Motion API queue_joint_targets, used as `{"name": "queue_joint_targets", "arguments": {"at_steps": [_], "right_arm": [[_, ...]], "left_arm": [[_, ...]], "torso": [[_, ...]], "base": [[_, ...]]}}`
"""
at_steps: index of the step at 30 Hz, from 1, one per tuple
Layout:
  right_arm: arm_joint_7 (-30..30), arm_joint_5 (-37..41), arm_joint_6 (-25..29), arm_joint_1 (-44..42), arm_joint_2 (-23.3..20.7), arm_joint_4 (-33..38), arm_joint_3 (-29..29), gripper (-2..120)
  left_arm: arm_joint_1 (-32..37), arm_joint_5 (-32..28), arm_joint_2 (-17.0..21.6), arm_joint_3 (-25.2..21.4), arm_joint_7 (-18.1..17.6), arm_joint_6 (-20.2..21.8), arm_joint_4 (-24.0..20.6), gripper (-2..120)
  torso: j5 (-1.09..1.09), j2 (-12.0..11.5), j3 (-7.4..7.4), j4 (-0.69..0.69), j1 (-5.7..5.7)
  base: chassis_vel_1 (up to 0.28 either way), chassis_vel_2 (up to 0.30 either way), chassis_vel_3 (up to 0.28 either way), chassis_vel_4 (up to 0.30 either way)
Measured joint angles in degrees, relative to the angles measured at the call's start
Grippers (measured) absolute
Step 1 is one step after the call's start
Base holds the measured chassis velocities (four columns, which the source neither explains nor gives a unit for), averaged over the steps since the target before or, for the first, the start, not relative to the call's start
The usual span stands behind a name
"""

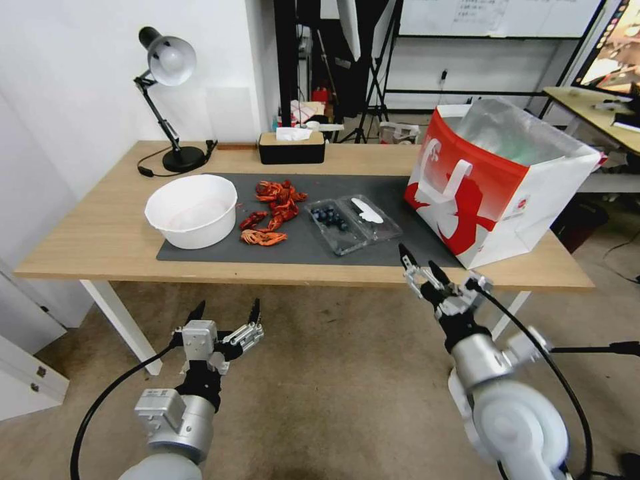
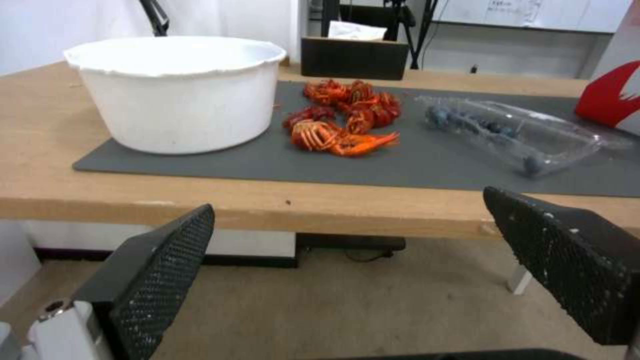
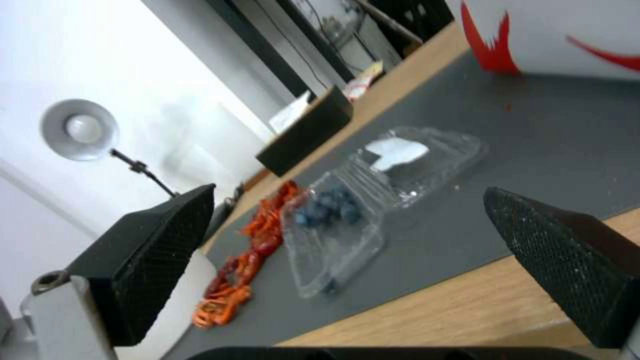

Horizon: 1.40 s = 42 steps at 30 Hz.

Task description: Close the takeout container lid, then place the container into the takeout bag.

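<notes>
Standing at the right end of the wooden worktop (image 1: 80, 247), the takeout bag (image 1: 497, 180) gapes open, foil lining showing, its corner on the grey mat (image 1: 380, 250). Left of the bag sit a white bowl (image 1: 192, 210), a heap of red crayfish (image 1: 272, 212) and, nearest the bag, the takeout container (image 1: 337, 230), open flat with blueberries in one half and the lid (image 1: 372, 217) lying sticker-up towards the bag. Below the bag's front corner, off the worktop edge, the right claw (image 1: 420, 268) hovers spread wide; far left of the bag, low before the worktop, the left claw (image 1: 225, 311) hangs equally wide, empty.
</notes>
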Motion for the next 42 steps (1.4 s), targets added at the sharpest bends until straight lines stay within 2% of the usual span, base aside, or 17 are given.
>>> {"name": "queue_joint_targets", "arguments": {"at_steps": [3,9,13,15,16,19,25,42], "right_arm": [[2.3,1.7,-1.8,3.8,-2.3,-2.7,-1.7,100],[5.5,3.5,-4.4,10.1,-3.3,-5.8,-5.0,100],[9.9,5.7,-7.4,15.1,-2.8,-7.8,-8.1,100],[14.5,8.9,-11.3,18.6,-1.8,-8.9,-9.9,100],[14.5,8.9,-11.3,18.6,-1.8,-8.9,-9.9,100],[19.6,10.8,-15.1,21.9,0.4,-10.5,-12.4,100],[22.7,11.9,-16.2,24.2,2.3,-12.9,-14.5,100],[25.0,13.4,-17.3,27.8,4.8,-17.0,-17.4,100]], "left_arm": [[0.2,0.6,-0.6,-0.2,0.0,-0.5,0.5,100],[0.5,1.1,-1.1,-0.6,-0.2,-1.1,0.8,100],[0.7,1.3,-1.4,-0.9,-0.3,-1.5,1.0,100],[0.8,1.4,-1.6,-1.1,-0.3,-1.7,1.1,100],[0.8,1.4,-1.6,-1.1,-0.3,-1.7,1.1,100],[1.0,1.6,-1.7,-1.3,-0.3,-2.0,1.4,100],[0.9,1.9,-1.8,-1.4,-0.4,-2.2,1.8,100],[1.0,2.5,-2.0,-1.2,-0.5,-3.2,2.6,100]], "torso": [[-0.02,0.0,0.00,-0.01,0.00],[-0.02,0.0,0.00,-0.01,0.00],[-0.02,0.0,0.00,0.01,0.00],[-0.03,0.0,0.00,0.00,0.00],[-0.03,0.0,0.00,0.00,0.00],[-0.03,0.0,-0.01,0.00,-0.01],[-0.02,0.0,-0.01,0.00,-0.01],[-0.02,0.0,-0.01,0.00,-0.01]], "base": [[0.000,0.000,0.000,0.000],[0.000,0.000,0.000,0.000],[0.000,0.000,0.000,0.000],[0.000,0.000,0.000,0.000],[0.000,0.000,0.000,0.000],[0.000,0.000,0.000,0.000],[0.000,0.000,0.000,0.000],[0.000,0.000,0.000,0.000]]}}
